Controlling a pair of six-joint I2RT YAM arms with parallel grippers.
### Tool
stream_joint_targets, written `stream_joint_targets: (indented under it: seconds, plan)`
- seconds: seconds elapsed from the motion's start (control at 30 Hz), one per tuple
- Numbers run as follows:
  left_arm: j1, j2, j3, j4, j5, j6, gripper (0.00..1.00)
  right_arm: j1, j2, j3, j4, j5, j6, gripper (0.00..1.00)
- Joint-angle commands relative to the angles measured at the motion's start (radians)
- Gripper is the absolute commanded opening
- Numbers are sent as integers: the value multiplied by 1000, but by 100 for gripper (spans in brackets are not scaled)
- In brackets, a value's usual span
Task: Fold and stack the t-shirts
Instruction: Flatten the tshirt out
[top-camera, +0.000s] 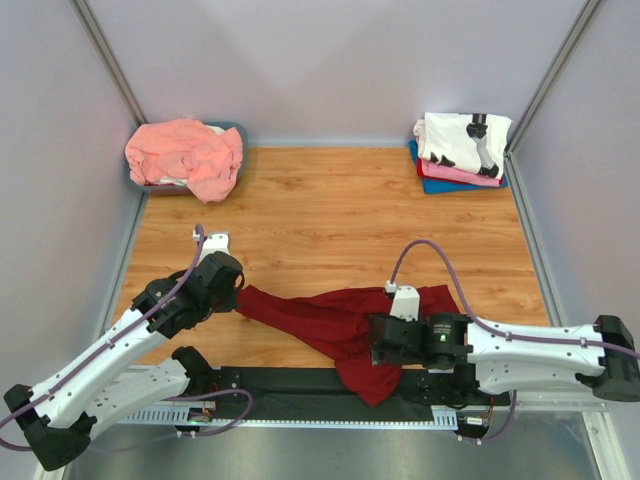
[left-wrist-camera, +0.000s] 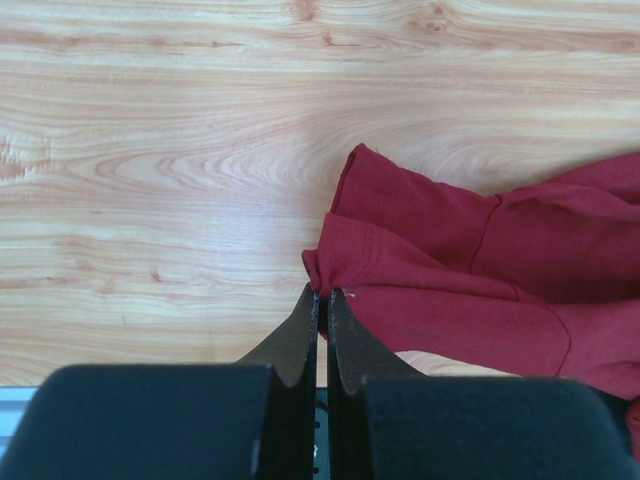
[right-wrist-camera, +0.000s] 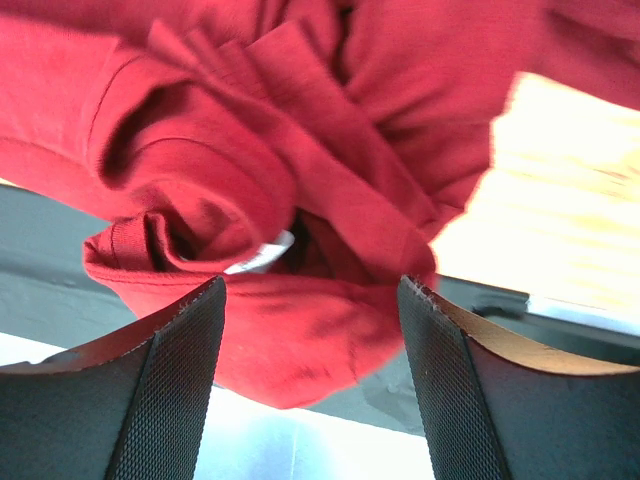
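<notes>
A dark red t-shirt (top-camera: 335, 318) lies crumpled across the near part of the wooden table, and one end hangs over the front edge. My left gripper (top-camera: 238, 296) is shut on the shirt's left tip; the left wrist view shows the jaws (left-wrist-camera: 323, 293) pinching a fold of the red cloth (left-wrist-camera: 450, 280). My right gripper (top-camera: 378, 342) stands open over the bunched middle of the shirt. In the right wrist view the fingers (right-wrist-camera: 185, 350) stand wide apart, with the red cloth (right-wrist-camera: 300, 150) and its white label beyond them, not gripped.
A salmon-pink t-shirt (top-camera: 185, 155) is heaped in a blue-grey basket (top-camera: 240, 128) at the back left. At the back right is a folded stack: a white printed shirt (top-camera: 465, 140) on pink (top-camera: 455, 175) and blue (top-camera: 440, 187) ones. A black strip (top-camera: 270, 385) runs along the near edge, and walls close in the other three sides.
</notes>
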Motion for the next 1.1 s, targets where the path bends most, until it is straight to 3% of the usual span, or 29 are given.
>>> stream_joint_targets:
  seconds: [0.0,0.17,0.4,0.5,0.53,0.6,0.67,0.8,0.9,1.0,1.07]
  plan:
    - [9,0,23,18,-1,30,0,10,-119,-14,-98,119,168,71]
    - [12,-6,19,28,1,34,0,8,-164,-49,-175,121,259,69]
    - [15,-3,16,31,1,37,0,10,-89,-96,-41,96,237,58]
    - [13,-8,16,35,1,39,0,8,-69,-99,-12,127,228,42]
    - [16,-8,16,35,1,39,0,7,-70,-94,-12,147,224,24]
    - [16,-9,22,33,2,43,0,8,-81,-60,-16,167,201,6]
    - [18,-15,42,28,7,50,0,8,-111,-24,-15,213,164,0]
    - [16,-37,129,-21,-21,71,0,1,-177,119,-56,329,46,0]
    - [18,-34,281,-86,-85,115,0,-30,-185,315,-179,457,-22,0]
    - [18,-2,495,-162,-183,192,0,-80,-141,562,-353,601,-152,0]
    - [16,23,663,-177,-203,250,0,-101,-124,734,-377,678,-232,0]
